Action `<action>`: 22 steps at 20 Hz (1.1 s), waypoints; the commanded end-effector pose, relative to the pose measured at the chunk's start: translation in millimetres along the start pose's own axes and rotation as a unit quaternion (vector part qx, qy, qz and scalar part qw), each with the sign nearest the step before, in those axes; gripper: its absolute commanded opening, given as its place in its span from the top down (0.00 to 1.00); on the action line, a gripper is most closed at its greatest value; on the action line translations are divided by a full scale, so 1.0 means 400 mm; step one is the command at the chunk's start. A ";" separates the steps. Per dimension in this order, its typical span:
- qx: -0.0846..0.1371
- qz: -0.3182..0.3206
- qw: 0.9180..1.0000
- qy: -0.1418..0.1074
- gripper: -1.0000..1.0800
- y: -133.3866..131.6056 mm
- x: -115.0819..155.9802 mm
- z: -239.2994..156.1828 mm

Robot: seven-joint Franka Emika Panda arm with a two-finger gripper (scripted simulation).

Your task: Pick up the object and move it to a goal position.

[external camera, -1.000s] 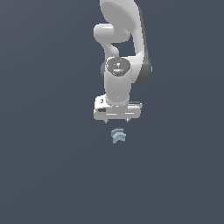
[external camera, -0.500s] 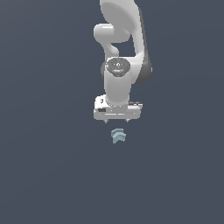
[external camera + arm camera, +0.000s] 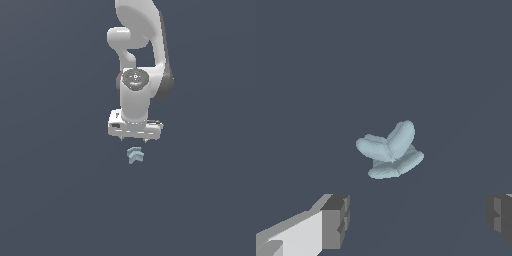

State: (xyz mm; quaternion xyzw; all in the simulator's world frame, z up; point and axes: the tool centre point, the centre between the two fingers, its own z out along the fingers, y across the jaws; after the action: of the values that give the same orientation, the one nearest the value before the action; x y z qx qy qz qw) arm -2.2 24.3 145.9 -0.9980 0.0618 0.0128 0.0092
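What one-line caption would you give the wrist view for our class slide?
Open end effector poised over a small pale blue-grey chevron-shaped object lying on the plain dark surface, not yet grasped.

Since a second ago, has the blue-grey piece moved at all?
No. The blue-grey piece sits in the same spot below the gripper, in the exterior view.

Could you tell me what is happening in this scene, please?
A white Franka arm has its gripper poised over a small pale blue-grey lumpy object lying on the dark grey floor. In the wrist view the fingers stand wide apart, with the object untouched beyond them. Nothing is grasped yet.
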 end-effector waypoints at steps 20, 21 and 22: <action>0.001 0.282 0.960 0.003 0.04 -0.016 0.016 0.063; 0.001 0.295 0.956 0.004 0.04 -0.016 0.016 0.066; 0.001 0.308 0.951 0.004 0.04 -0.017 0.017 0.068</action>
State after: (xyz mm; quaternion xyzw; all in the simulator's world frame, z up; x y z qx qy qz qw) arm 4.3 30.3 120.2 -0.9382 0.3459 0.0114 0.0056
